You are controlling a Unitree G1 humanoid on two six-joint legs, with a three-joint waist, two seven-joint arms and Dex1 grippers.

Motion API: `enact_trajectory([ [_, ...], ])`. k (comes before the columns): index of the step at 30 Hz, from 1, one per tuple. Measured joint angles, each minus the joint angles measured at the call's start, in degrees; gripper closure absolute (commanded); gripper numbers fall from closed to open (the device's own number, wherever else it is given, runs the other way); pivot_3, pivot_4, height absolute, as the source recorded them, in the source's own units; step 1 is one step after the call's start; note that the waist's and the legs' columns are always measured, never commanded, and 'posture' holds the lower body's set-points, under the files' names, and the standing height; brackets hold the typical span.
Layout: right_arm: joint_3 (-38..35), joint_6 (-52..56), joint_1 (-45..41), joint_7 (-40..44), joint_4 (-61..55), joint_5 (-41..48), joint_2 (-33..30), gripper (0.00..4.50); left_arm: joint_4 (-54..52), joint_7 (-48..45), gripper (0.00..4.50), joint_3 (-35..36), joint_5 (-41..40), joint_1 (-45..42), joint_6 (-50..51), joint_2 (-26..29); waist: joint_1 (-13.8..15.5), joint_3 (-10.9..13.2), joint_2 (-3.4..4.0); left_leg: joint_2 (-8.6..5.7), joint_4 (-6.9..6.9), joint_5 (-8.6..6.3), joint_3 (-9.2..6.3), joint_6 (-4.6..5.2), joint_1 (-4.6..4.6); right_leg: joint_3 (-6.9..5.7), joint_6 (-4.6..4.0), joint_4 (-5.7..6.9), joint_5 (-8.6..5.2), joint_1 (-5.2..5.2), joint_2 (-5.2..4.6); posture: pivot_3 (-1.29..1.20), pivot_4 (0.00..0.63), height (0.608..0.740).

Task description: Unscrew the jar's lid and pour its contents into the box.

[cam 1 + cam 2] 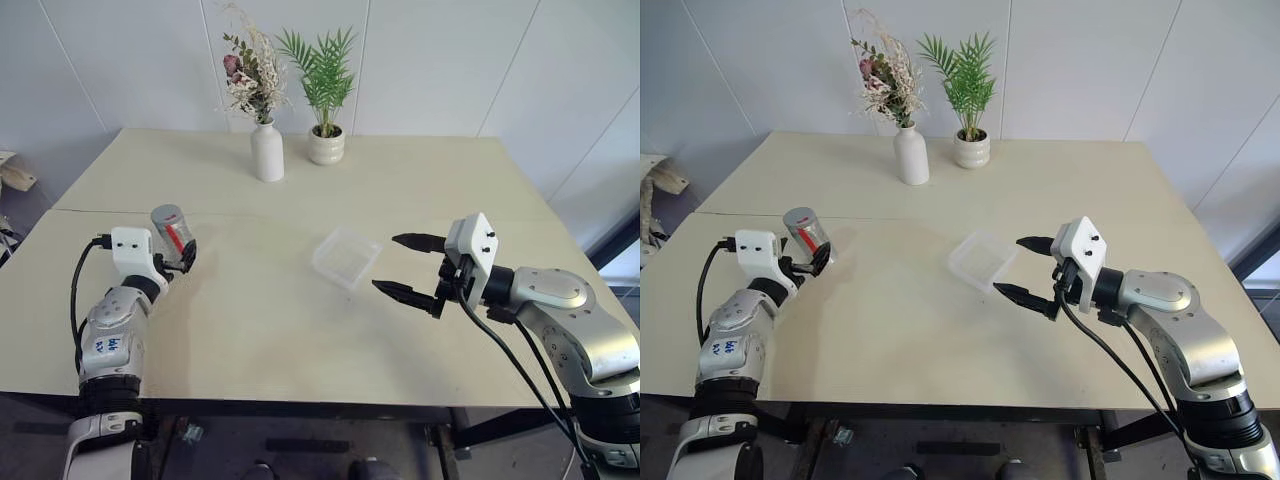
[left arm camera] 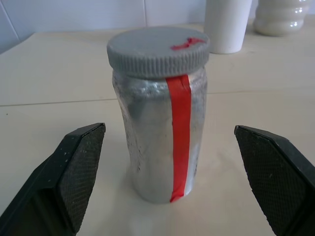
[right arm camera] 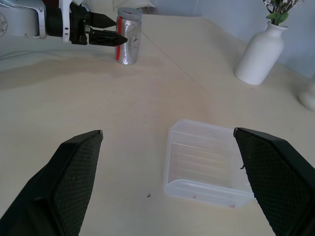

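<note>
Two hands, both mine, hang spread wide over the pale desk point(image 1: 250, 330) and hold nothing. Nearest, on the right, my right hand point(image 1: 407, 267) points leftward above the desk, its black fingers point(image 3: 74, 182) far apart, with the box point(image 1: 346, 256) just to its left; the box lies on the desk near the middle, shallow and clear. On the left side my left hand point(image 1: 178, 262) has its fingers point(image 2: 78, 167) apart on either side of the jar point(image 2: 160, 132), neither touching its wall. The jar stands upright on the desk, a red strip running down its side, and the lid point(image 2: 157, 50), grey with a small red mark, is on top of it; its contents cannot be made out through the wall. Farther back, near the desk's far edge and around its middle, a white vase point(image 1: 267, 150) of dried flowers stands just left of a small potted plant point(image 1: 326, 143).
</note>
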Motion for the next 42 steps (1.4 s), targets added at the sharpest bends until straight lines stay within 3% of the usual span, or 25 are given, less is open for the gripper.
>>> enact_trajectory([
  [25, -0.4, 0.3, 2.7, -1.3, -2.4, 0.2, 0.0, 0.0, 22.4, -1.5, 0.02, -1.1, 2.0, -12.8, -11.3, 0.3, 0.0, 0.0, 0.0, 0.0, 0.0, 0.01, 0.01, -0.01, 0.0, -0.01, 0.02, 0.0, 0.01, 0.0, 0.02, 0.0, 0.15, 0.74],
  [42, -3.0, 1.5, 2.2, -3.5, -2.9, 4.8, 1.4, 0.0, 29.8, -1.9, 0.02, -1.6, 2.7, -15.6, -14.9, 0.3, -0.1, 0.0, -0.01, 0.0, 0.0, 0.01, 0.01, -0.01, 0.0, -0.01, 0.03, 0.01, 0.01, 0.0, 0.03, 0.0, 0.15, 0.74],
])
